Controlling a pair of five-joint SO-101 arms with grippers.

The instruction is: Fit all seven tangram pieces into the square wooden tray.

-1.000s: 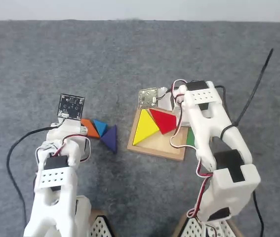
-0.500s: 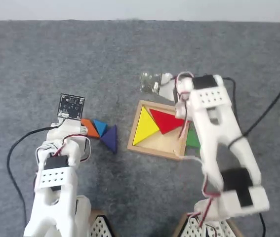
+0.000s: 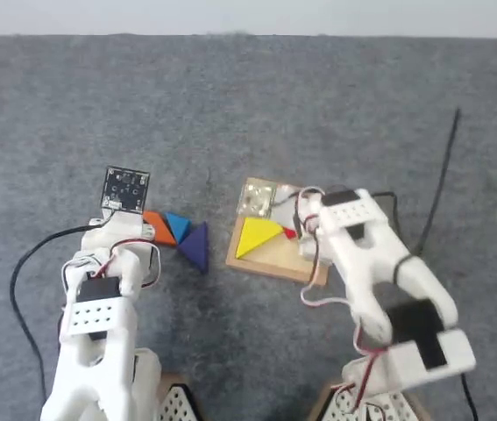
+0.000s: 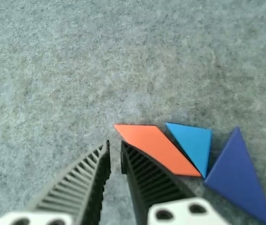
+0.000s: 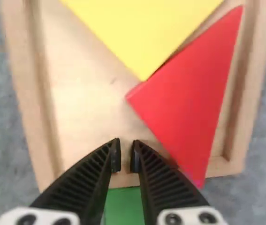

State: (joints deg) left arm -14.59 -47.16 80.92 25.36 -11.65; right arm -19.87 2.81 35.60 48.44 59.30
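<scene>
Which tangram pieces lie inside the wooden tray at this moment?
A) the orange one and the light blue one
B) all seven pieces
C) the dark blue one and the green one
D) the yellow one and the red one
D: the right wrist view shows the yellow triangle and the red triangle lying in the wooden tray, one corner of the red one sticking out over the rim.

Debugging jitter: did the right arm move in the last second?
Yes. High view: the right arm swung past the wooden tray's far edge, then came back over it, now hiding most of the red triangle.
</scene>
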